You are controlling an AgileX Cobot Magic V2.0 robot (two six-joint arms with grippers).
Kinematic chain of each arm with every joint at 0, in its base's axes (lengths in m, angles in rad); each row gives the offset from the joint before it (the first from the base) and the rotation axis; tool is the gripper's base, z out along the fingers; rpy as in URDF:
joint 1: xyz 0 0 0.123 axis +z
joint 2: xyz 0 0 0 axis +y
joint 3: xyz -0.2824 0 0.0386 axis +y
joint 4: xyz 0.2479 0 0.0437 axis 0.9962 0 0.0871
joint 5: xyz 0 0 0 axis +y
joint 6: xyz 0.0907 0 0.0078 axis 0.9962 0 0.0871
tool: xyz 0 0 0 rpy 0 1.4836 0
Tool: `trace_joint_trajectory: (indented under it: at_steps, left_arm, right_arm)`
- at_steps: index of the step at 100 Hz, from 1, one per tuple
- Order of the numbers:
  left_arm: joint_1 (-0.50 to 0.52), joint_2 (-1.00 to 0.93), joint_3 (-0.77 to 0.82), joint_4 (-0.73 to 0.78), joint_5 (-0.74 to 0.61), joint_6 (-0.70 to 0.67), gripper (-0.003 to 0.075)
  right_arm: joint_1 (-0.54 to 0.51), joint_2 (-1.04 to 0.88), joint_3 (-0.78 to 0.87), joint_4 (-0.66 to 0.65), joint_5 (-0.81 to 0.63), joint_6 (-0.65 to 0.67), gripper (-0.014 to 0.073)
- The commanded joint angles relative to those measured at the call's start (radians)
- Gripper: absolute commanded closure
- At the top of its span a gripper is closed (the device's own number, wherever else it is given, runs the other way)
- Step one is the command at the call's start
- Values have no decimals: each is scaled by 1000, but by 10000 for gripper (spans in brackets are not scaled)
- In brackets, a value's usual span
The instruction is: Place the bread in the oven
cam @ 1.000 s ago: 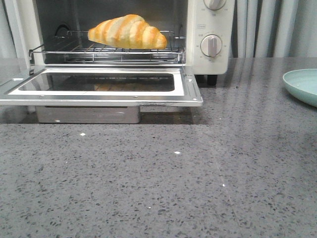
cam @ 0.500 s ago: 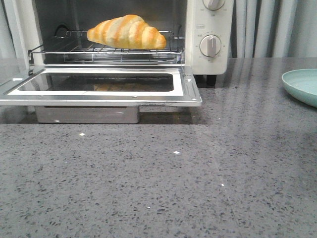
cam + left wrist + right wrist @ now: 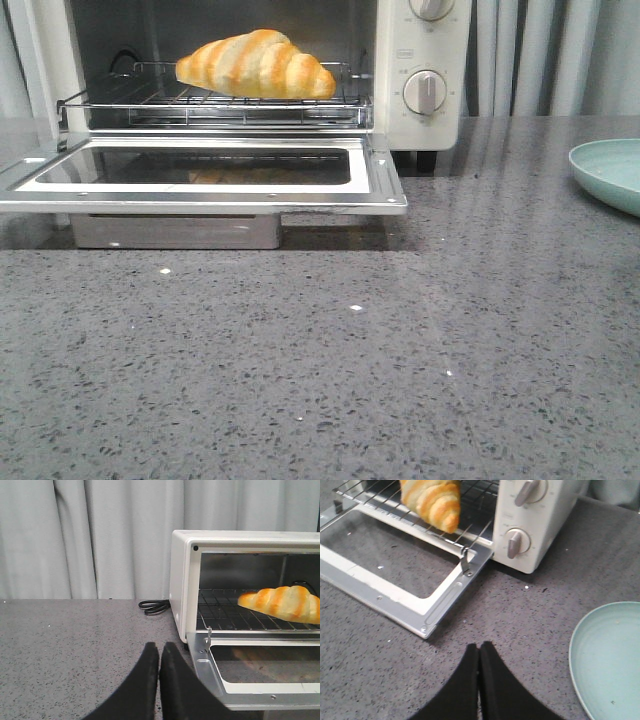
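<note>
The bread (image 3: 256, 64), a golden-orange striped croissant roll, lies on the wire rack inside the cream-white oven (image 3: 423, 125), whose glass door (image 3: 200, 190) hangs open and flat. It also shows in the left wrist view (image 3: 282, 603) and the right wrist view (image 3: 432, 500). My left gripper (image 3: 159, 646) is shut and empty, low over the counter beside the oven's left side (image 3: 179, 585). My right gripper (image 3: 479, 646) is shut and empty over the counter, in front of the door's right corner. Neither gripper shows in the front view.
A pale green plate (image 3: 612, 172) sits on the grey speckled counter at the right, also in the right wrist view (image 3: 610, 655). The oven's black cord (image 3: 155, 606) lies behind its left side. Grey curtains hang behind.
</note>
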Motion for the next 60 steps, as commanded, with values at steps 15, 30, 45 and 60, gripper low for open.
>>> trace_joint_trajectory:
  at_steps: [15,30,45,60]
  left_arm:
    - [1,17,-24,-7,-78,-6,741]
    - [1,17,-24,-7,-78,-6,741]
    - [1,17,-24,-7,-78,-6,741]
    - [1,17,-24,-7,-78,-6,741]
  right_arm:
    - [-158,-119,95,52,-174,-17,661]
    - [-256,-196,172,83,-190,-17,661]
    - [-345,-279,261,134,-250,-17,661]
    - [-437,-365,350,171,-309,-17,661]
